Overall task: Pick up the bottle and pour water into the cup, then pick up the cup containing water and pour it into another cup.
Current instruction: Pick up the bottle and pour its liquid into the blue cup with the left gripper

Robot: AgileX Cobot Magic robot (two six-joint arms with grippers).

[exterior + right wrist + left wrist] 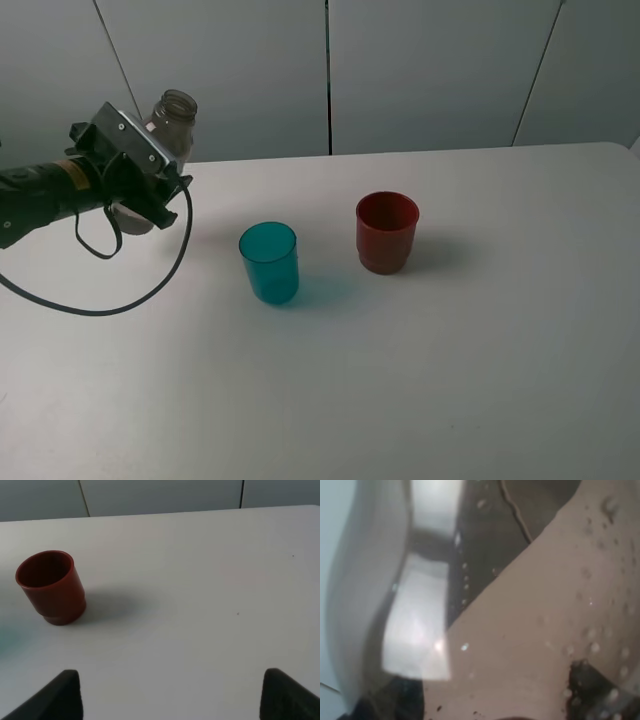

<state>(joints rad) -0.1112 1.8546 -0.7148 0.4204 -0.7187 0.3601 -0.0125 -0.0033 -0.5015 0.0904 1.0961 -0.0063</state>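
The left hand (150,188) is clamped around the bottle (176,112), whose open neck pokes up just past it, so the pickup looks done. The cup (268,262) stands apart from that hand, apparently empty. The right hand (175,695) hangs spread wide over the bench (480,380), another cup (50,587) ahead of it; both pours remain.

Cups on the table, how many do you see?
2. The teal cup stands left of the middle; the red cup stands to its right, slightly farther back, not touching. None looks hidden.
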